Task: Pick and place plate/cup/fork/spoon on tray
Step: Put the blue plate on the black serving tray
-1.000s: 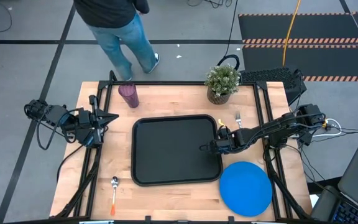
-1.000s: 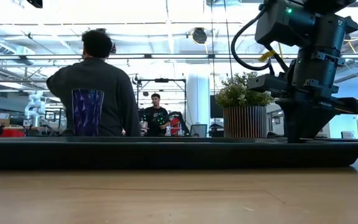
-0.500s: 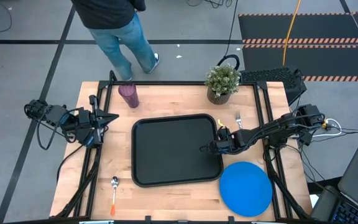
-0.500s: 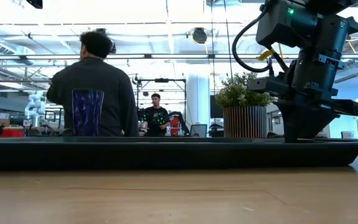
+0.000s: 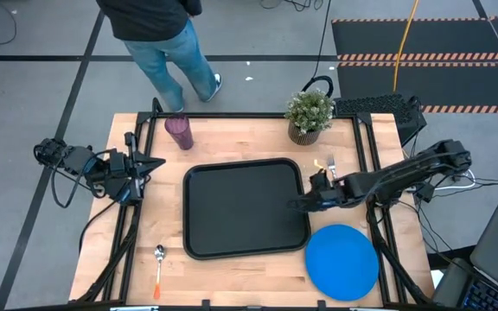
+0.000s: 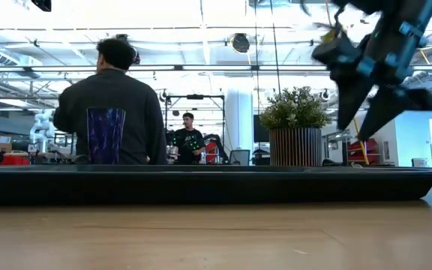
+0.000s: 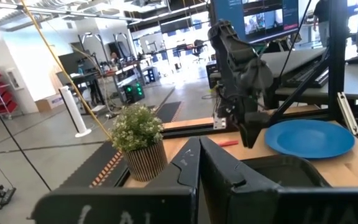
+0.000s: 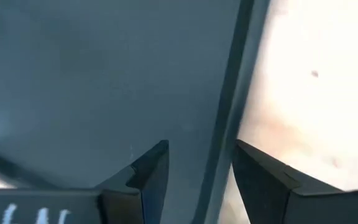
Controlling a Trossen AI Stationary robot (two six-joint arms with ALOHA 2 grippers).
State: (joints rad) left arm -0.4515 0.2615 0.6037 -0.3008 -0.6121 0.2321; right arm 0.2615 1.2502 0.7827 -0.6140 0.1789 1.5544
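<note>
Wooden tabletop [image 5: 232,138] carries one of each: one black tray [image 5: 245,207] in the middle, bare inside; one blue plate [image 5: 342,261] just off the tray's near right corner; one purple cup [image 5: 179,132] near the far left edge; one fork [image 5: 331,164] beside the tray's far right corner; one spoon [image 5: 158,268] by the near left edge; and one potted plant [image 5: 309,114] at the far edge. At least two people stand on the floor beyond the table. The right gripper [image 5: 296,205] hangs over the tray's right rim, its fingers [image 8: 148,171] parted with nothing between them, straddling the rim. The left gripper [image 5: 156,161] waits at the table's left edge, fingers pressed together and holding nothing. Bare wood lies left of the tray.
</note>
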